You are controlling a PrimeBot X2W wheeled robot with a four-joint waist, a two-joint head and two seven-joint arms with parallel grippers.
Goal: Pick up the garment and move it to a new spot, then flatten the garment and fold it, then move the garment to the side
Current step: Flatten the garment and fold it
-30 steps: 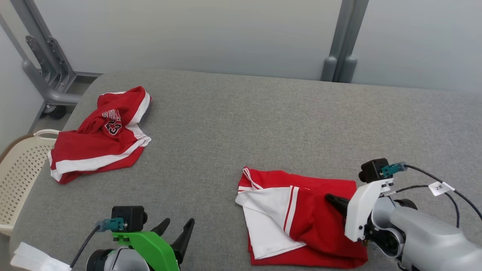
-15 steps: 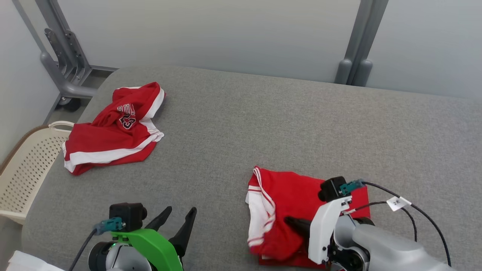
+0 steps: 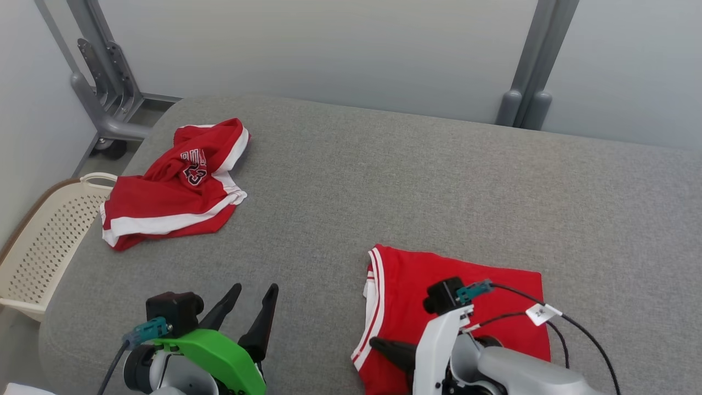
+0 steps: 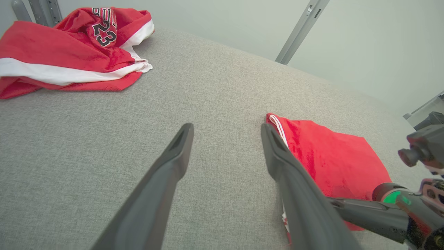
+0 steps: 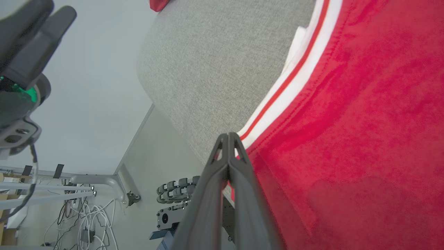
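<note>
The garment [image 3: 471,274] is red with white-striped trim and lies folded flat on the grey table [image 3: 384,175], right of centre near the front edge. My right gripper [image 3: 378,344] is at the garment's front left corner. In the right wrist view its fingers [image 5: 229,136] are shut on the garment's [image 5: 347,121] striped hem, close to the table's edge. My left gripper [image 3: 255,288] hovers open over bare table left of the garment. In the left wrist view its fingers [image 4: 226,127] hold nothing and the garment [image 4: 333,156] lies just to their right.
A second red and white garment [image 3: 175,192] printed with 23 lies crumpled at the table's far left. A cream perforated basket [image 3: 38,252] stands beside the table's left edge. Grey metal posts [image 3: 526,104] rise behind the table, against a pale wall.
My right gripper has drawn the garment's red layer leftwards over the white inner part, so the fold now lies flat. The head view has shifted. My left gripper has stayed open.
</note>
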